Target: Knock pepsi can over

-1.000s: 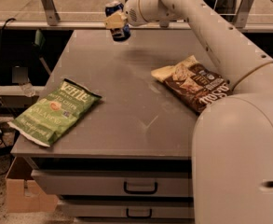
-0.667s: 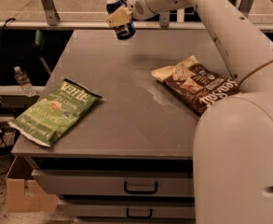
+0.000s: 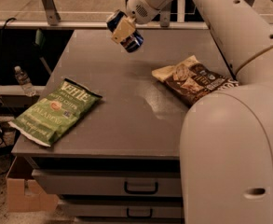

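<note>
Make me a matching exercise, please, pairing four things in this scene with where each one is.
Things:
1. pepsi can
2. green chip bag
3. brown chip bag
4. water bottle

Places:
A. lying on the right side of the table as seen
B. off the table, down to its left
C. tilted in the hand, over the table's far part
D. at the front left corner, overhanging the edge

Pairs: 1-C, 2-D, 3-A, 4-B.

pepsi can (image 3: 134, 42), small blue cylinder, silver end toward upper left, tilted well off upright, clamped across its middle by the tool (image 3: 124, 31), held above the bench's (image 3: 126, 106) far part
</note>
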Motion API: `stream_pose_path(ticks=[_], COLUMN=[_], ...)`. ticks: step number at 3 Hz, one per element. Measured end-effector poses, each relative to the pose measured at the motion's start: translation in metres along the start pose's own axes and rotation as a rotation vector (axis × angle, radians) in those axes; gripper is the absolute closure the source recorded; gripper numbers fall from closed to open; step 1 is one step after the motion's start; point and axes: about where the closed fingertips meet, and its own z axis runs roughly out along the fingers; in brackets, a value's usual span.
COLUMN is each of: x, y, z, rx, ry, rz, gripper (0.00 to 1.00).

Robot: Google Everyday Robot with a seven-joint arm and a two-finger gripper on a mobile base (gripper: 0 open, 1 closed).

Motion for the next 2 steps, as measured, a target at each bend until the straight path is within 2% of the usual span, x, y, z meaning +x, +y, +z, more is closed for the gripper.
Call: stream_pose_path(ticks=[1, 2], x=[0.020, 0.026], y=[0.017, 0.032], z=[0.012, 0.035], rx=[-0.069, -0.139], ry=[0.136, 0.209], rz=[-0.055, -0.104], gripper=[1.00, 0.82])
